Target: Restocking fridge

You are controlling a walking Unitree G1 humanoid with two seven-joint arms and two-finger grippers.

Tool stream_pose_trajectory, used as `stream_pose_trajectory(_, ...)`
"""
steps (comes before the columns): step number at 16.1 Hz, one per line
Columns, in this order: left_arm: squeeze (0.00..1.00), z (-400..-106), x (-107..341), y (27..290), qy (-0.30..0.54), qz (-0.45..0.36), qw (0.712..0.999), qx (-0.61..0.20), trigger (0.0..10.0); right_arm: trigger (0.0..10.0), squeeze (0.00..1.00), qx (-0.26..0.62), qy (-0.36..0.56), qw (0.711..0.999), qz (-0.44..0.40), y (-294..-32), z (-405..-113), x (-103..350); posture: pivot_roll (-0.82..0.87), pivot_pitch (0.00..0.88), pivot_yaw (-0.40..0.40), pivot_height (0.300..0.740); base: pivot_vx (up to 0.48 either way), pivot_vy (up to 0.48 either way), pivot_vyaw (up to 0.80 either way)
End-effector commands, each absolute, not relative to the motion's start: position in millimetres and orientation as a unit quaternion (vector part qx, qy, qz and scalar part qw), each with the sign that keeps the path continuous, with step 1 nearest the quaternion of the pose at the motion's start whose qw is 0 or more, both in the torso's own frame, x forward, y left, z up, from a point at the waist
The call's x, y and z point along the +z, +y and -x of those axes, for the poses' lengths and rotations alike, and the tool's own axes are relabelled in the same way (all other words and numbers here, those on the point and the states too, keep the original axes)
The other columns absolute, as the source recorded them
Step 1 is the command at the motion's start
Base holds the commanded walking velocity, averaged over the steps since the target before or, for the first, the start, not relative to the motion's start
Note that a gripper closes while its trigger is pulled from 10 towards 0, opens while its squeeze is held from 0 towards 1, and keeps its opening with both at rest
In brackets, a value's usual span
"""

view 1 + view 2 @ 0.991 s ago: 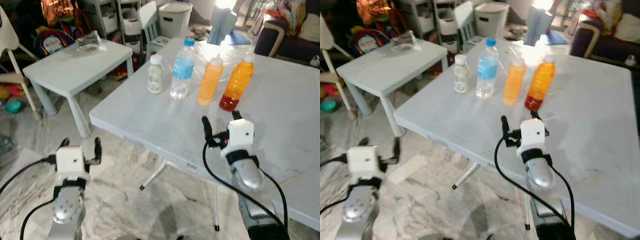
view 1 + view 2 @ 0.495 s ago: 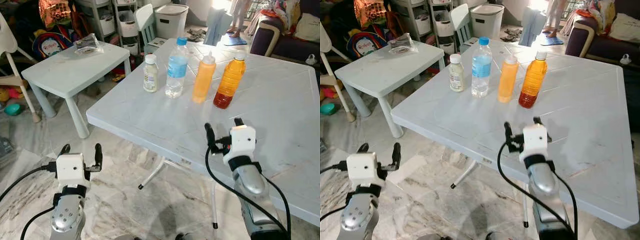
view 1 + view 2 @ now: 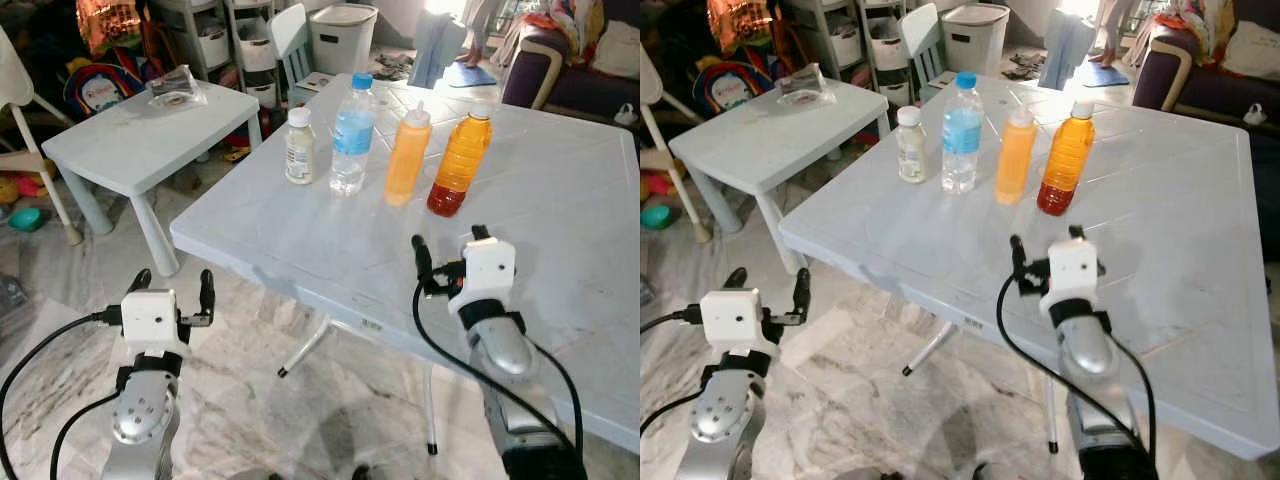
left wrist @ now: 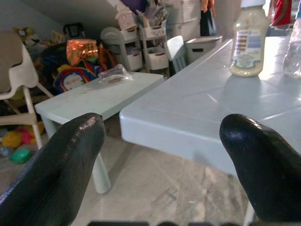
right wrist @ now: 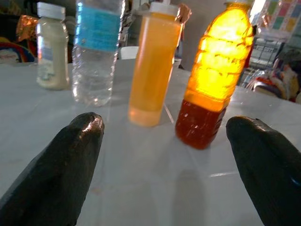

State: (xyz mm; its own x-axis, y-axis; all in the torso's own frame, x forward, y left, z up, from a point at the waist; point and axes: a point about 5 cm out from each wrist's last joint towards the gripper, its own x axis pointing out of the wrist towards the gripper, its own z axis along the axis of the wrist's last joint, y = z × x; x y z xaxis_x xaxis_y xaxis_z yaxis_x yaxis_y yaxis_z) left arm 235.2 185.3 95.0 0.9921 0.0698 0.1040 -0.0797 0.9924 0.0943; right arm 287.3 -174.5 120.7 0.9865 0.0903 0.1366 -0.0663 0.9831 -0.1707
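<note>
Several bottles stand in a row on the white folding table (image 3: 560, 200): a small cream bottle (image 3: 298, 146), a clear water bottle (image 3: 352, 136) with a blue cap, a pale orange bottle (image 3: 408, 155) and a dark orange bottle (image 3: 459, 162) with a reddish base. My right gripper (image 3: 449, 253) is open and hovers over the table just short of the dark orange bottle (image 5: 210, 75), nothing between its fingers. My left gripper (image 3: 172, 287) is open, low beside the table's near left corner, holding nothing.
A small white side table (image 3: 150, 125) with a clear plastic bag (image 3: 176, 87) stands to the left. Storage shelves, a bin (image 3: 345, 35) and toys crowd the back. A sofa (image 3: 590, 70) is at the far right. The marble floor (image 3: 300, 410) lies below the table.
The camera has shifted, so the table sits slightly differently in view. My left gripper has moved a little right toward the table corner. The right gripper stays open near the bottles.
</note>
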Motion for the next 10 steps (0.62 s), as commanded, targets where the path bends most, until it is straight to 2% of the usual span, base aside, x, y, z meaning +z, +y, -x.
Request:
stream_pose_trajectory(1, 0.0, -236.6, 100.7, 184.8, -0.061, -0.048, 0.996, 0.033, 10.0, 10.0, 0.0, 0.031, -0.077, 0.993, 0.083, -178.4, -289.0, 124.9, -0.06, 0.055, 0.027, 0.74, 0.0, 0.0, 0.0)
stream_pose_trajectory(7, 0.0, -239.6, 102.9, 181.5, -0.067, -0.04, 0.997, 0.028, 10.0, 10.0, 0.0, 0.046, -0.082, 0.992, 0.078, -173.1, -290.1, 127.7, -0.07, 0.057, 0.02, 0.74, 0.26, 0.0, -0.64)
stream_pose_trajectory(10, 0.0, -239.9, 100.8, 185.5, -0.065, -0.035, 0.997, 0.033, 10.0, 10.0, 0.0, 0.051, -0.081, 0.992, 0.081, -171.3, -290.0, 127.1, -0.07, 0.06, 0.018, 0.74, 0.0, 0.0, -0.14)
